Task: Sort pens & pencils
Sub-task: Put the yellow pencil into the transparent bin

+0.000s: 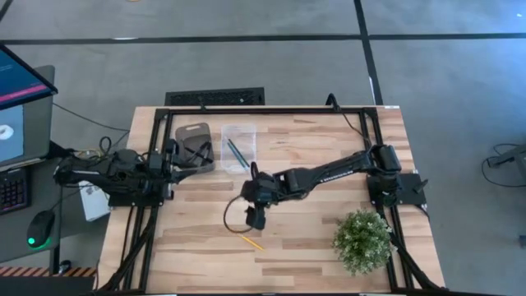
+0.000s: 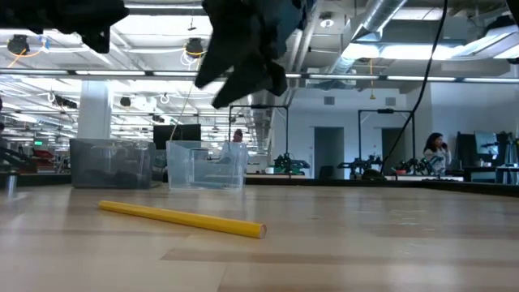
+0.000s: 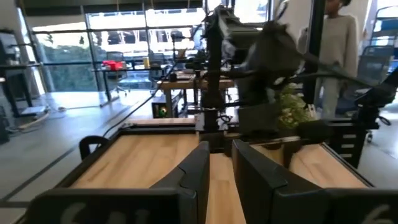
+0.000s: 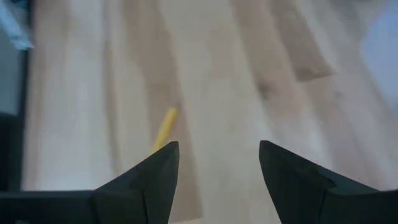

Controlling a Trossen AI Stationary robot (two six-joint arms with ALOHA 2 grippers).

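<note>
Lower centre of the high view: yellow pencil (image 1: 251, 242) left on the table; your right gripper (image 1: 257, 219) hangs above it, jaws wide, empty. Blue pencil (image 1: 237, 153) sits in the clear bin (image 1: 238, 131).

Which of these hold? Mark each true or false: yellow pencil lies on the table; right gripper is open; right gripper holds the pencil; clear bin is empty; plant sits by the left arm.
1. The yellow pencil lies on the table: true.
2. The right gripper is open: true.
3. The right gripper holds the pencil: false, it hovers above, empty.
4. The clear bin is empty: false, a blue pencil lies inside.
5. The plant sits by the left arm: false, it stands on the right arm's side.
</note>
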